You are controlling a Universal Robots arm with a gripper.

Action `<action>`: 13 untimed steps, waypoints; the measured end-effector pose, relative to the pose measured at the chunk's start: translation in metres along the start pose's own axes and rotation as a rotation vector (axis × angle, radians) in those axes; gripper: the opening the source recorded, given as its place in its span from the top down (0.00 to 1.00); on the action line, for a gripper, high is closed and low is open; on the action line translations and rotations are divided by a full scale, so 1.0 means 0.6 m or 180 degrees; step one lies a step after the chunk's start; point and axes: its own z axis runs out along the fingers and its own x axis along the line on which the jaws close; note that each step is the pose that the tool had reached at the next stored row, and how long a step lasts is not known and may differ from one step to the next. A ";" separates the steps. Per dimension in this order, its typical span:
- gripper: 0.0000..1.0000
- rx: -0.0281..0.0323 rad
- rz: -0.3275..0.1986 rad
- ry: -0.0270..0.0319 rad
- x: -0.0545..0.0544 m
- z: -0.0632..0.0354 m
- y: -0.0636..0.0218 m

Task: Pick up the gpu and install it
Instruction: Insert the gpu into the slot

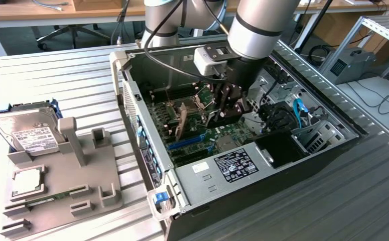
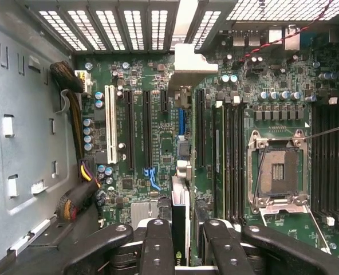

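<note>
Inside computer case [image 1: 328,150], above motherboard [image 2: 158,137]: gripper [image 2: 181,240] clamps gpu [image 2: 180,200], seemingly over slot; keep card vertical, bracket rearward.

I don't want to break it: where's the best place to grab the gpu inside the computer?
Its long top edge, coming straight down from above. The gpu stands on edge over the motherboard slots, thin and flat, so both faces are free to pinch.
</note>
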 end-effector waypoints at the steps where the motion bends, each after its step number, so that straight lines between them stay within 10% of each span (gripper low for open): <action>1: 0.74 0.0000 0.0000 0.0000 0.000 0.000 0.002; 13: 0.74 0.0000 0.0000 0.0000 0.001 0.001 0.021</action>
